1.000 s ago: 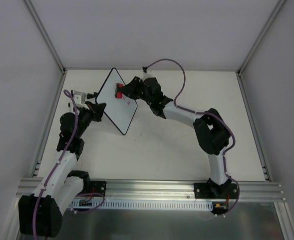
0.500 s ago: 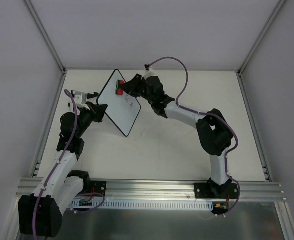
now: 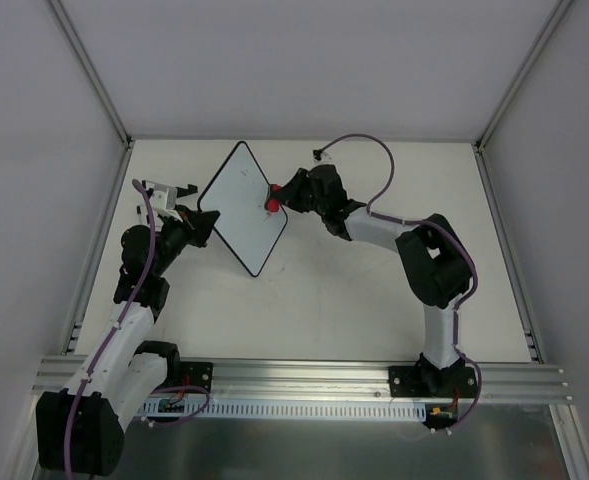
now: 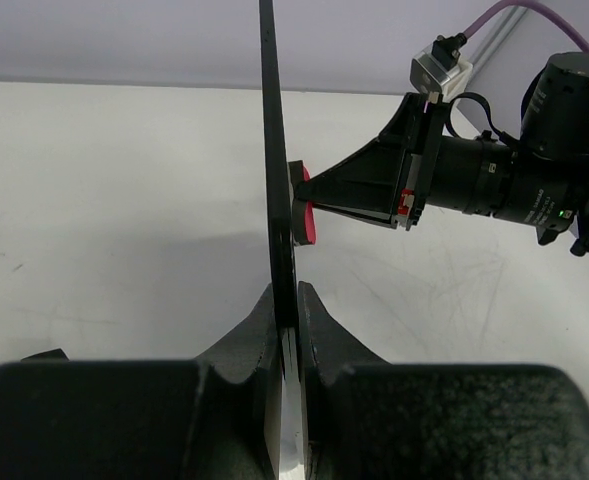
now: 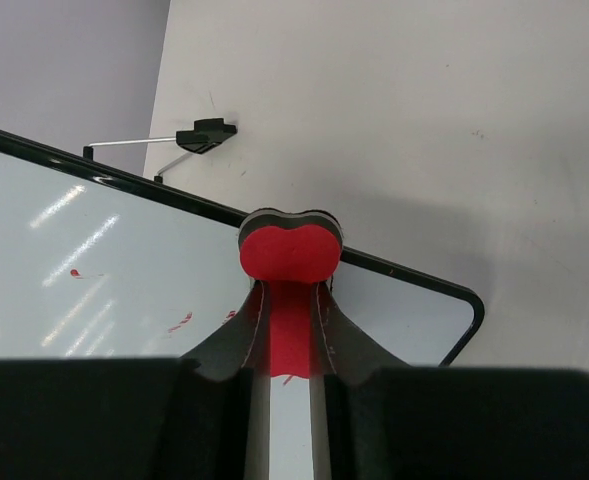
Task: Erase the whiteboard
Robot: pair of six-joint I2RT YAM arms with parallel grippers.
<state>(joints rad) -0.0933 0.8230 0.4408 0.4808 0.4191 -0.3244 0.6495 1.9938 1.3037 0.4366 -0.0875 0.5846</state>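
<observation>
Leftmost, the left arm (image 3: 134,300) reaches up the left side of the table (image 3: 354,300) from the near rail. The left gripper (image 3: 202,222) is pinched tight on the board (image 3: 239,200), holding its black frame near the left corner. In the left wrist view, both fingers (image 4: 259,330) press flat against the board's two faces with no gap between them.

The board stands on edge over the far left part of the table and shows from that wrist as a thin upright black line. Whether its lowest corner touches the table I cannot tell. Seen from the right wrist, its white face carries a few faint red marks (image 5: 179,322). A thin metal rod (image 5: 124,146) with a black foot lies on the table beyond its far edge.

Against the board's right face, close to the right corner, sits the red eraser (image 3: 272,204). Its rounded head overlaps the black frame. The right gripper (image 5: 289,300) is closed on the eraser, clamping it between the fingers and holding it to the board. Behind it, the right arm (image 3: 429,265) bends back across the table to its base at the near right.
</observation>
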